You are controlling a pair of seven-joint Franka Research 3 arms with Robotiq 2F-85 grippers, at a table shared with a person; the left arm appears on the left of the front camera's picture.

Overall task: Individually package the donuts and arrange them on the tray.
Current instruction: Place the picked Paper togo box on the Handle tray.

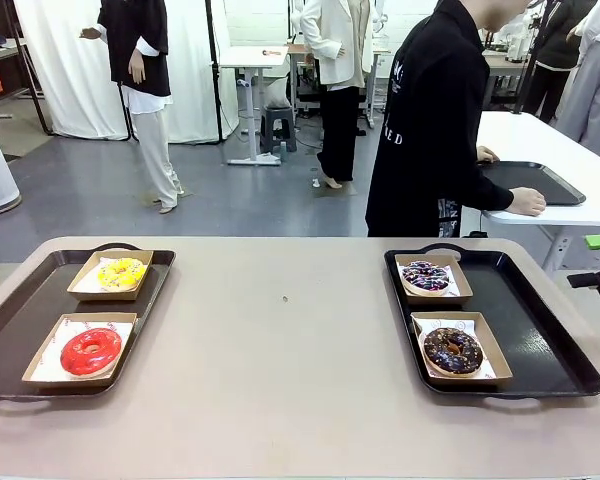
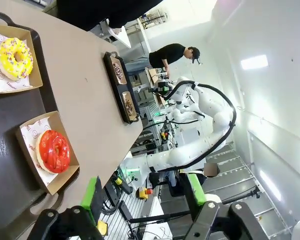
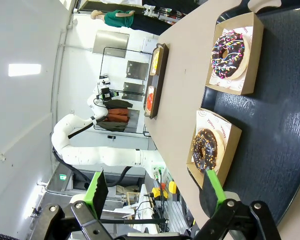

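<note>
On the left tray (image 1: 20, 310) a yellow-topped donut (image 1: 120, 272) and a glossy red donut (image 1: 90, 350) each lie in an open brown box. The right tray (image 1: 535, 335) holds a purple-white sprinkled donut (image 1: 426, 276) and a dark chocolate donut (image 1: 452, 349), also boxed. My left gripper (image 2: 144, 192) stands open and empty off the table's end, past the red donut (image 2: 52, 151) and the yellow donut (image 2: 14, 57). My right gripper (image 3: 155, 187) is open and empty beyond the other end, near the chocolate donut (image 3: 206, 148) and the sprinkled donut (image 3: 228, 54).
A person in black (image 1: 430, 120) stands at the far side, turned away with both hands on another black tray (image 1: 535, 180) on a white table behind. The tan tabletop (image 1: 280, 340) between the two trays is bare except for a small speck (image 1: 286, 298).
</note>
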